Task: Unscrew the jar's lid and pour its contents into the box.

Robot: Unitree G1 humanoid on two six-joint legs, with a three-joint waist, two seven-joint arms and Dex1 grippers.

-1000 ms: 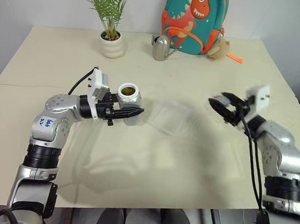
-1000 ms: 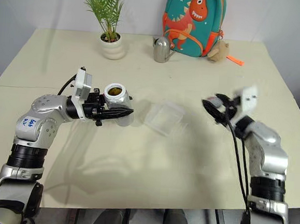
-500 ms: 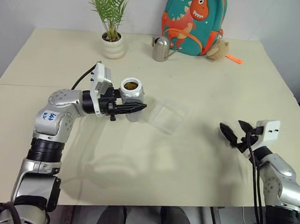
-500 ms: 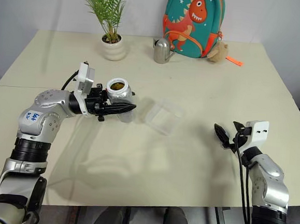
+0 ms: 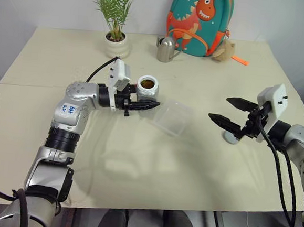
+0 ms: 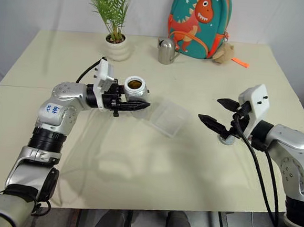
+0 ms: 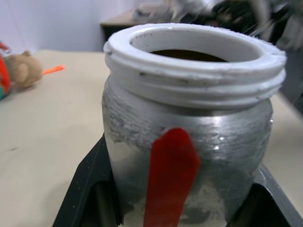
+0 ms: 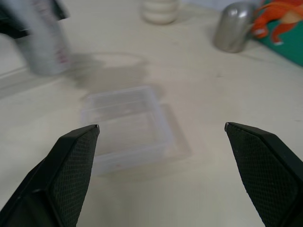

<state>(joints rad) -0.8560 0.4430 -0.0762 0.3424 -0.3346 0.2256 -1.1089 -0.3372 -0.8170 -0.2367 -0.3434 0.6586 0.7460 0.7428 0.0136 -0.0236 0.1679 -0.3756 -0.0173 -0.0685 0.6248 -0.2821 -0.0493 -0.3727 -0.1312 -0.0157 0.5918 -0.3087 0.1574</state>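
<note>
Left jaws: we see the left gripper (image 5: 142,105) clamped on the small silver cylindrical jar with a red streak on its side (image 5: 147,90), fingers level and pointing toward the robot's right.
Jar: upright and lidless, held clear of the counter, its white threaded rim (image 7: 194,52) open on top.
Contents: we make out a small amount of brownish bits (image 6: 135,83) down in the jar's mouth.
Right jaws: the right gripper (image 5: 232,111) stands with its two black fingers spread wide and nothing between them, above the counter's right side.
Lid: the small round grey screw cap (image 5: 231,137) lies flat on the counter just below and beside the right jaws, apart from them.
Box: the shallow transparent plastic rectangular tray with rounded corners (image 5: 173,118) sits on the counter between the two grippers, its near-left corner just beside the left fingertips; we see it lying ahead of the right jaws in the right wrist view.
Open room: the cream counter (image 5: 152,171) is bare from the tray to its front edge.
Far edge: a white plant pot with a green palm (image 5: 117,45), a metal watering can (image 5: 165,49) and a teal dinosaur backpack (image 5: 200,21) line the back, well apart from the tray.
</note>
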